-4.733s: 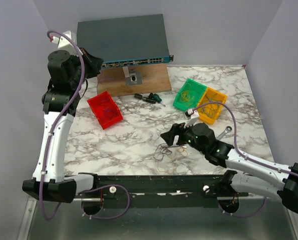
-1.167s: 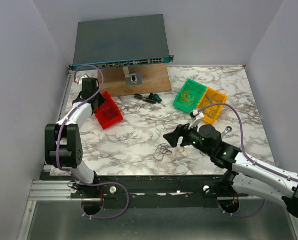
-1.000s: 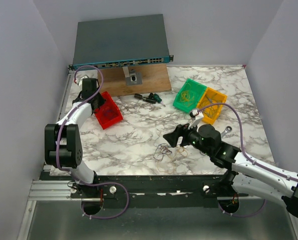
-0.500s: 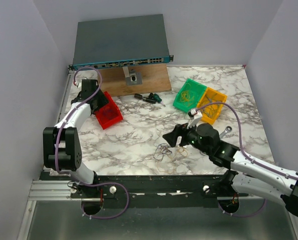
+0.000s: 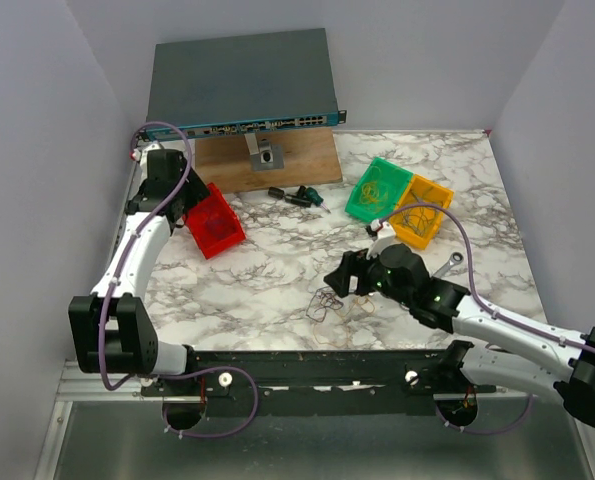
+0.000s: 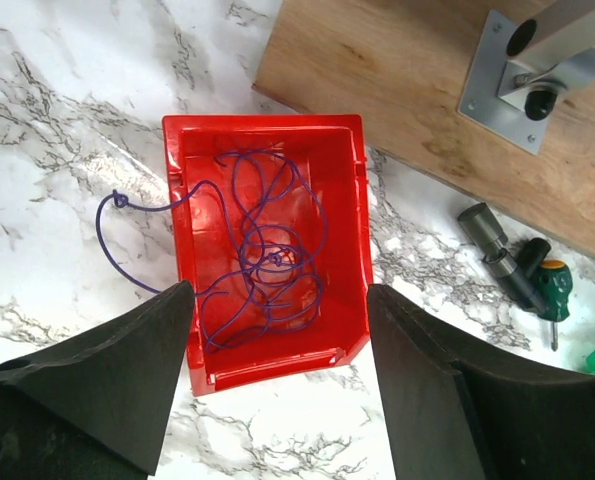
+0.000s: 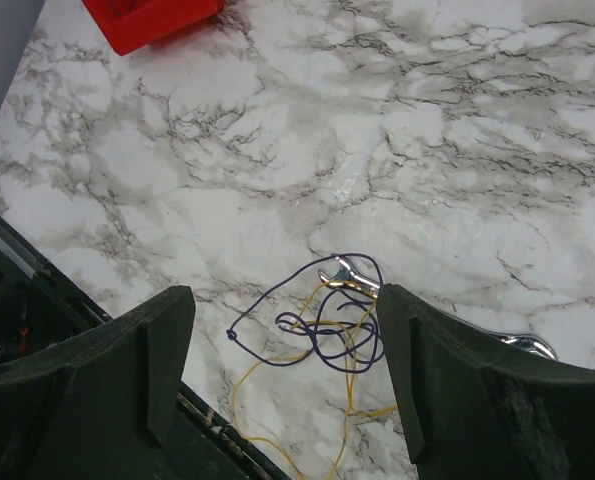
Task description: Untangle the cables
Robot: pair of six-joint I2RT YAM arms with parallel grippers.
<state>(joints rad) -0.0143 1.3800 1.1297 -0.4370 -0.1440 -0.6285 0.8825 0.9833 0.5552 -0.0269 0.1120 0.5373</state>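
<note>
Right pincer agape over cables

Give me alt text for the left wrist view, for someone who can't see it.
A thin purple cable lies coiled in a red bin on a marble table, one loop trailing over the bin's left wall. The open left gripper frames the bin from the bottom edge; a wooden board lies beyond.

Marble bench: red bin left; green bin and orange bin side by side, back right; screwdriver beside wooden board; wrench near orange bin.
</note>
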